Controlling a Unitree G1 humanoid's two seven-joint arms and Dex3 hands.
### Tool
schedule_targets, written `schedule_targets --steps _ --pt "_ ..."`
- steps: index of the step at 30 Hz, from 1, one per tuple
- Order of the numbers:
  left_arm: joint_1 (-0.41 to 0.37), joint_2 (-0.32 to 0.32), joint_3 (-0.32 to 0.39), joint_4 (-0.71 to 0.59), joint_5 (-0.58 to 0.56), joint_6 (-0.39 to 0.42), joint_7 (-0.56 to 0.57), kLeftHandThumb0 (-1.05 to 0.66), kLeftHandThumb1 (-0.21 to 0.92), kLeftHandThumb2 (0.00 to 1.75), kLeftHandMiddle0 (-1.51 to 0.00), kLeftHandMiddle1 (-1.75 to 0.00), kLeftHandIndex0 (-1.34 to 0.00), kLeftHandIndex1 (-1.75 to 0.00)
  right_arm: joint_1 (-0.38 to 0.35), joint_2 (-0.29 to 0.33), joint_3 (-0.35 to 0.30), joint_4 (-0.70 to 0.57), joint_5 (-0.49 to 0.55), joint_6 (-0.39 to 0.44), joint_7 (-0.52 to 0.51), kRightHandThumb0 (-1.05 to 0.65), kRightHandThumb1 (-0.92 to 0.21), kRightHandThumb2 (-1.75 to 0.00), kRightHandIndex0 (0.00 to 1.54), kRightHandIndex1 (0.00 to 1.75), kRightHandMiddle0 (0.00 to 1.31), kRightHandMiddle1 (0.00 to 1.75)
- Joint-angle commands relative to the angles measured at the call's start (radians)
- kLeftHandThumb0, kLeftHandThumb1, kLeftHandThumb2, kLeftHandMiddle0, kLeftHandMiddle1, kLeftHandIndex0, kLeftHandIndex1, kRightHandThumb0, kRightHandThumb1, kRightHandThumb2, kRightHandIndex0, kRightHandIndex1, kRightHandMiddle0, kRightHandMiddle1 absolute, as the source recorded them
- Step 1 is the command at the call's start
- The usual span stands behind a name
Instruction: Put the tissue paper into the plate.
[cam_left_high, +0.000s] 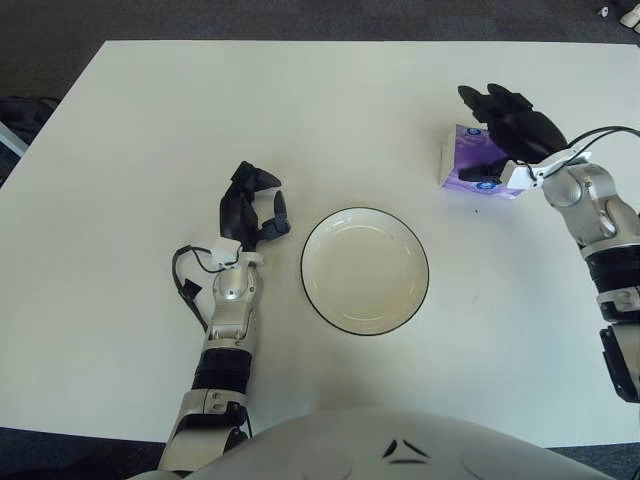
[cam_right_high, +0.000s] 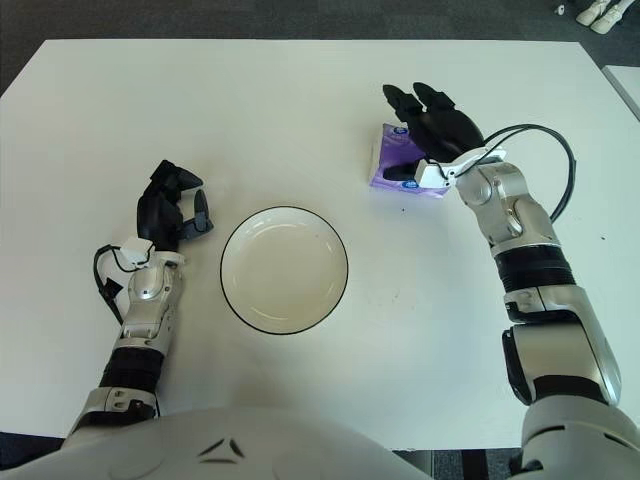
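Observation:
A purple tissue pack (cam_left_high: 457, 160) lies on the white table at the right, some way up and to the right of the plate. The empty white plate (cam_left_high: 365, 270) with a dark rim sits in the middle, near me. My right hand (cam_left_high: 497, 130) is stretched over the pack's right part, its black fingers spread past the far edge and its thumb (cam_left_high: 478, 175) above the pack. It hides much of the pack. My left hand (cam_left_high: 250, 205) shows just left of the plate, loosely curled, holding nothing.
The white table (cam_left_high: 150, 120) spans the whole view, with dark floor beyond its far edge. A black cable (cam_right_high: 560, 165) loops off my right wrist above the table.

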Motion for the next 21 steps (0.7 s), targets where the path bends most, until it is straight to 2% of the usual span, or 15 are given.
schedule_targets --steps 1,10,21 --pt "0.104 -0.003 -0.004 0.102 0.005 0.036 -0.009 -0.47 0.36 1.27 -0.94 -1.75 -0.58 -1.75 0.001 0.012 0.018 0.041 0.004 -0.001 -0.012 -1.05 -0.56 -0.64 0.00 0.00 0.00 0.00" --pt "0.110 0.000 -0.002 0.091 -0.006 0.041 -0.019 -0.47 0.35 1.28 -0.94 -1.75 -0.58 -1.75 0.006 0.033 0.045 0.115 0.009 0.001 -0.021 -1.05 -0.54 -0.66 0.00 0.00 0.00 0.00" --pt "0.122 -0.006 -0.003 0.071 -0.003 0.053 -0.012 -0.47 0.36 1.27 -0.96 -1.75 -0.57 -1.75 0.095 0.055 0.069 0.114 0.005 0.000 -0.068 -1.05 -0.52 -0.68 0.00 0.00 0.00 0.00"
